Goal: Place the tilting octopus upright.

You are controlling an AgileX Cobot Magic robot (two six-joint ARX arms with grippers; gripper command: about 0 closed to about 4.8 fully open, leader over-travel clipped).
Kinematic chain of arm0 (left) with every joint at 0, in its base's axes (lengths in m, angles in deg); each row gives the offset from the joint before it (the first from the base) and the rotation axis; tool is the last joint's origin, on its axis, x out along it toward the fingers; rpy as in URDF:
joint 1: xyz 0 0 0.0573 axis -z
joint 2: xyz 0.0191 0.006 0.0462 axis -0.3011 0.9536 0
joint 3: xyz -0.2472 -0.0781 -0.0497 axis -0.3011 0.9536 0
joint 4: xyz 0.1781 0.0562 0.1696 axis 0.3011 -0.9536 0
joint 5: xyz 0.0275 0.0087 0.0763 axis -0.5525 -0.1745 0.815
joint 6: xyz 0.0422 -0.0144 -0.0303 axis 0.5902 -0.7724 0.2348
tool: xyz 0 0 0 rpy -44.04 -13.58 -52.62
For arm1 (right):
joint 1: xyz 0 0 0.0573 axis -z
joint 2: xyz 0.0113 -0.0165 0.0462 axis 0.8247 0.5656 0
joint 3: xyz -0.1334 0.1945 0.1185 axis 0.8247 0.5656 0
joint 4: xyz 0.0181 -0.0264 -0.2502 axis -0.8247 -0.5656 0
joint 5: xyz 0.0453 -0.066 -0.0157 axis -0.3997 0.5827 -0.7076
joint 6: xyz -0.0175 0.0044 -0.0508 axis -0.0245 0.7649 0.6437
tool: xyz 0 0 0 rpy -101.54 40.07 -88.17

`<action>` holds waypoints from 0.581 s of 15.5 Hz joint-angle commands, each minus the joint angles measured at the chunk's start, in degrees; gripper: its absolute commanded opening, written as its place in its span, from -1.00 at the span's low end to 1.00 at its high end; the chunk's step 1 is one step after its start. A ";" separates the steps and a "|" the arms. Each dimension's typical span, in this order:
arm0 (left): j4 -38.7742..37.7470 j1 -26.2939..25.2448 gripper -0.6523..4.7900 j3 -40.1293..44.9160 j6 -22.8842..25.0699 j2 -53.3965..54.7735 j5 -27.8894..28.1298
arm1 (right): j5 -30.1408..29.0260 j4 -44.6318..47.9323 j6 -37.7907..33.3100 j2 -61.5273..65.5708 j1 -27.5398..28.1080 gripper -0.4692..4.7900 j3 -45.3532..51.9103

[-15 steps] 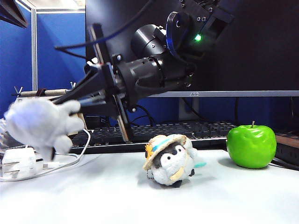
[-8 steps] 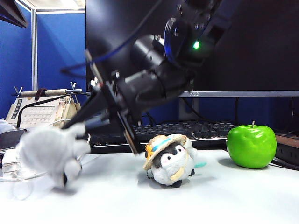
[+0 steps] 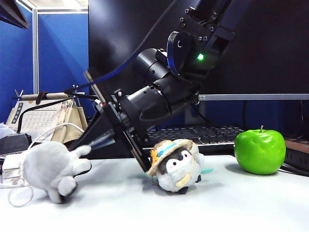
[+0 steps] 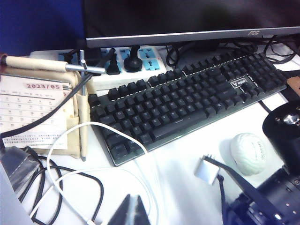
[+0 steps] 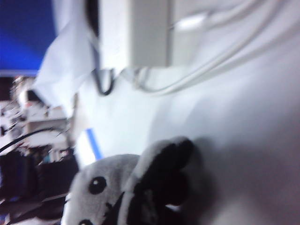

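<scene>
The octopus point(image 3: 50, 169), a light-grey plush, leans over on the white table at the left of the exterior view, its black underside point(image 3: 70, 188) partly showing. Its silver key ring point(image 3: 19, 195) lies on the table beside it. My right gripper point(image 3: 86, 146) reaches across from the upper right, angled down, and is shut on the octopus by its legs. In the right wrist view the octopus point(image 5: 101, 187) fills the space at the right gripper point(image 5: 136, 206), eyes and black underside point(image 5: 164, 176) showing. My left gripper point(image 4: 132, 212) is shut and holds nothing, above the cables.
A penguin plush in a straw hat point(image 3: 175, 166) sits mid-table, a green apple point(image 3: 259, 151) to its right. Behind are a black keyboard point(image 4: 187, 101), a monitor, a power strip point(image 4: 136, 63), a desk calendar point(image 4: 33, 112) and loose cables point(image 4: 93, 178). A white adapter point(image 3: 12, 166) lies far left.
My right gripper has swung downward with the octopus, which went from hanging in the air at the left to resting on the table. The left gripper has kept still.
</scene>
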 commanded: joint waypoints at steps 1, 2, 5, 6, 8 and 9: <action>-0.13 0.00 -0.77 -0.24 0.04 -0.07 -0.24 | 2.95 0.59 1.66 -0.15 -0.02 -0.83 -0.15; -0.13 0.00 -0.77 -0.24 0.07 -0.07 -0.24 | 2.97 0.61 1.75 -0.15 0.02 -0.82 -0.15; -0.15 0.00 -0.77 -0.24 0.07 -0.07 -0.24 | 2.97 0.66 1.90 -0.15 0.02 -0.48 -0.15; -0.13 0.00 -0.77 -0.24 0.07 -0.07 -0.24 | 2.95 0.66 1.90 -0.17 0.02 -0.35 -0.15; -0.15 0.00 -0.77 -0.24 0.04 -0.07 -0.24 | 2.95 0.83 1.90 -0.17 0.15 -0.34 -0.15; -0.20 0.00 -0.77 -0.24 0.04 -0.07 -0.24 | 2.95 1.14 1.88 -0.20 0.37 -0.34 -0.17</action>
